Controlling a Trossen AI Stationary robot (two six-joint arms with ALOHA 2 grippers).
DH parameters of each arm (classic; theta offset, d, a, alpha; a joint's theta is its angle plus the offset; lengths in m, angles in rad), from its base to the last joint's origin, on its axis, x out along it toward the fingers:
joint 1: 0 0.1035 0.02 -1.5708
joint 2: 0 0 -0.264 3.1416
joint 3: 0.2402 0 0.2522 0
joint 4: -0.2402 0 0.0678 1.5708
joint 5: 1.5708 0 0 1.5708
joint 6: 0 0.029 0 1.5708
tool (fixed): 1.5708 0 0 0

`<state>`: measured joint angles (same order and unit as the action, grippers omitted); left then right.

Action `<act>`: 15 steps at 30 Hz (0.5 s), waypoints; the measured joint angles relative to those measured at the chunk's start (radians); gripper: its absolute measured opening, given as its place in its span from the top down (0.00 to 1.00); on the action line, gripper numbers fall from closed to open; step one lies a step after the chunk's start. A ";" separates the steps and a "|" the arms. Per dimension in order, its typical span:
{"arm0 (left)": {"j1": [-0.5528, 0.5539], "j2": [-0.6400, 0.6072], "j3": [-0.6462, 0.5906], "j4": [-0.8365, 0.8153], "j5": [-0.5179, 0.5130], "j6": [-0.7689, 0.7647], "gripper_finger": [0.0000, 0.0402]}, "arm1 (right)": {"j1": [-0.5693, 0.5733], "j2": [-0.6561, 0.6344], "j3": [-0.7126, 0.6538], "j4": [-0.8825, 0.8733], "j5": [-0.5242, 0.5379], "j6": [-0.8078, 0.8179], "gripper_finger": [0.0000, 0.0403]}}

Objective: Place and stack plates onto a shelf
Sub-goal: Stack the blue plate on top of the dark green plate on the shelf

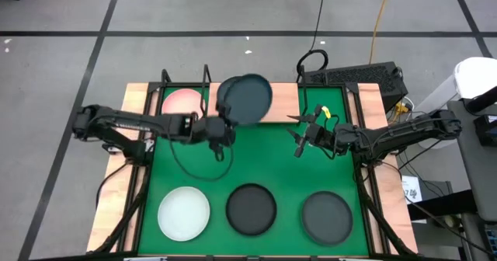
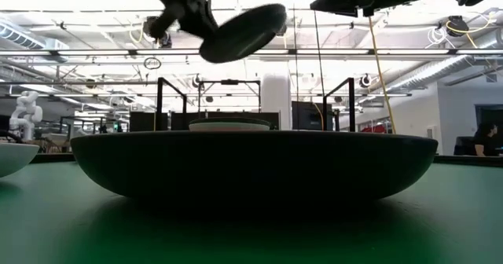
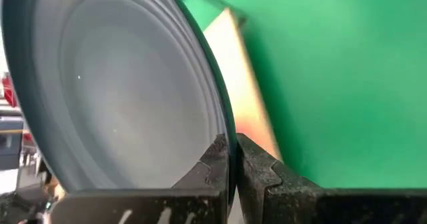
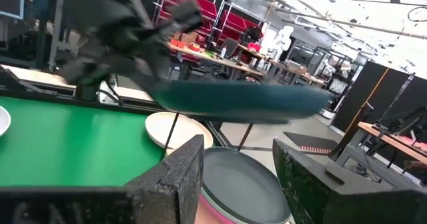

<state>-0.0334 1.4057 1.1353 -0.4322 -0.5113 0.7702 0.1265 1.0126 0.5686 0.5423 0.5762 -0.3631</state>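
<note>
Grey tiled floor rings your tabletop (image 1: 116,185), and the green mat (image 1: 272,156) covers most of it; along the mat's far edge lies the shelf (image 1: 283,99), a light wooden board with thin black wire uprights (image 1: 165,81) at its left end; take that shelf as your landmark. On the mat to its left sits the light pink plate (image 1: 182,100); your left claw (image 3: 231,159) is clamped tight on the rim of the dark blue-grey plate (image 1: 245,99), pads either side of the edge, and it holds that plate in the air over the middle of the shelf, just beside the pink one; in the low view the blue-grey plate (image 2: 240,30) hangs tilted, high above the mat. Your right claw (image 1: 300,133) hovers over the mat just in front of the shelf's right half, fingers part open, holding nothing; past its dark fingers (image 4: 175,174) you see two plates nested, pale over pink, and a white one behind them. Well in front of the shelf, along the mat's near edge, three plates lie in a row, apart from one another: a pale white plate (image 1: 184,213) on the left, a black plate (image 1: 251,209) in the centre, a dark grey plate (image 1: 327,217) on the right.
</note>
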 joint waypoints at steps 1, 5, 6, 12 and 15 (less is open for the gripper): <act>0.031 0.001 0.001 0.008 0.022 0.023 0.97 | 0.000 0.000 0.000 0.000 0.000 0.001 0.60; 0.166 0.014 0.005 0.011 0.129 0.064 0.97 | 0.000 0.000 0.000 0.008 0.000 0.001 0.60; 0.199 0.020 0.005 0.005 0.159 0.065 0.97 | 0.000 0.000 0.000 0.007 0.000 0.001 0.60; 0.341 0.066 0.004 0.009 0.288 0.067 0.97 | 0.000 0.000 0.000 0.007 0.000 0.002 0.60; 0.382 0.097 0.004 0.002 0.294 0.066 0.97 | 0.000 0.000 0.000 0.007 0.000 0.002 0.60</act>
<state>0.3482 1.5030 1.1389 -0.4303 -0.2169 0.8360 0.1261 1.0126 0.5686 0.5491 0.5762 -0.3609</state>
